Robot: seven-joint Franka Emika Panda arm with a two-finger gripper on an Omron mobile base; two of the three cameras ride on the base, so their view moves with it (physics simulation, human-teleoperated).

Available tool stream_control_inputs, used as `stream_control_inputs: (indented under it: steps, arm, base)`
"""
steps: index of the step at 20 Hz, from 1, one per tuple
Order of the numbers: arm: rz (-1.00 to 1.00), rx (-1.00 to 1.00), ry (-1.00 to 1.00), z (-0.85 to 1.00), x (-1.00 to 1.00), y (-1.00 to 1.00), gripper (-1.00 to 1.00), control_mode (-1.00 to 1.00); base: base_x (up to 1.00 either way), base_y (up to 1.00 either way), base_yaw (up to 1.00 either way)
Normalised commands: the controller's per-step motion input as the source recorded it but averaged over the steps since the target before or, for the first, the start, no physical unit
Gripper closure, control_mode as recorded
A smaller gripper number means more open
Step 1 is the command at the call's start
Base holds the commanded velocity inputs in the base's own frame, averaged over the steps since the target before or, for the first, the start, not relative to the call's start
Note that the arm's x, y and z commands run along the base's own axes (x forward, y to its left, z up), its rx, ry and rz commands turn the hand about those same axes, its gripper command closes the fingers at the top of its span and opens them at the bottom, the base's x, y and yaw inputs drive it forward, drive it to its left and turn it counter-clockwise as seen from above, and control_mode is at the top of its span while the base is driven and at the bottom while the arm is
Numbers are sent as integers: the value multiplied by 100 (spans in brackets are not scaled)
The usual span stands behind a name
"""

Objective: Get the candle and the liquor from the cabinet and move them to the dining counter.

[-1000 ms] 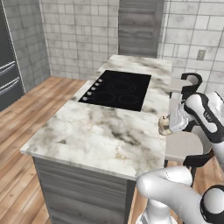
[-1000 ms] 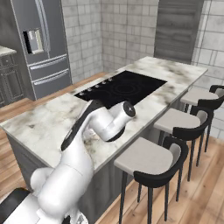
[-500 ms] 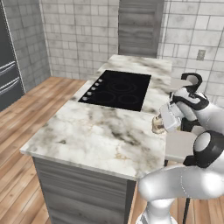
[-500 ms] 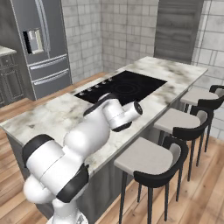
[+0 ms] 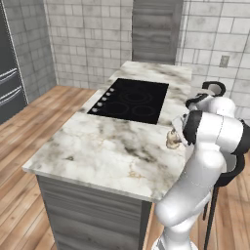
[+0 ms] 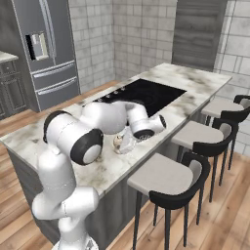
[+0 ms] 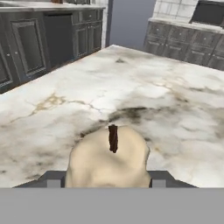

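The candle (image 5: pixel 171 140) (image 6: pixel 118 143), squat and beige with a dark wick, sits between my fingers at the stool-side edge of the dining counter (image 5: pixel 107 151) (image 6: pixel 200 80). My gripper (image 5: pixel 176 137) (image 6: pixel 126 142) (image 7: pixel 107 180) is shut on the candle (image 7: pixel 107 157), which is low over the marble top (image 7: pixel 131 87). I cannot tell whether its base touches the marble. The black cooktop (image 5: pixel 132 100) (image 6: pixel 146 93) lies just beyond the candle. The liquor and the cabinet are out of view.
Three black stools with pale seats (image 6: pixel 161 176) (image 6: pixel 197 134) (image 6: pixel 222 106) line the counter's near side. A steel fridge (image 6: pixel 49 49) stands at the back left. Low dark grey cupboards (image 7: pixel 35 43) lie beyond the counter's far edge.
My arm has folded in closer to the counter, and the candle has shifted a little inward over the counter's edge. The grip has not changed.
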Motion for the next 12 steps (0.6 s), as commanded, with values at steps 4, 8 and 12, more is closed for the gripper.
stream_control_inputs:
  steps: [4,8,12]
  arm:
    - [10,6,-1,-29,32,-4,100,-100]
    - [9,6,0,-30,35,-1,100,-100]
    - [7,5,0,-37,33,2,100,-100]
  base:
    - [0,0,0]
    - [0,0,0]
    - [0,0,0]
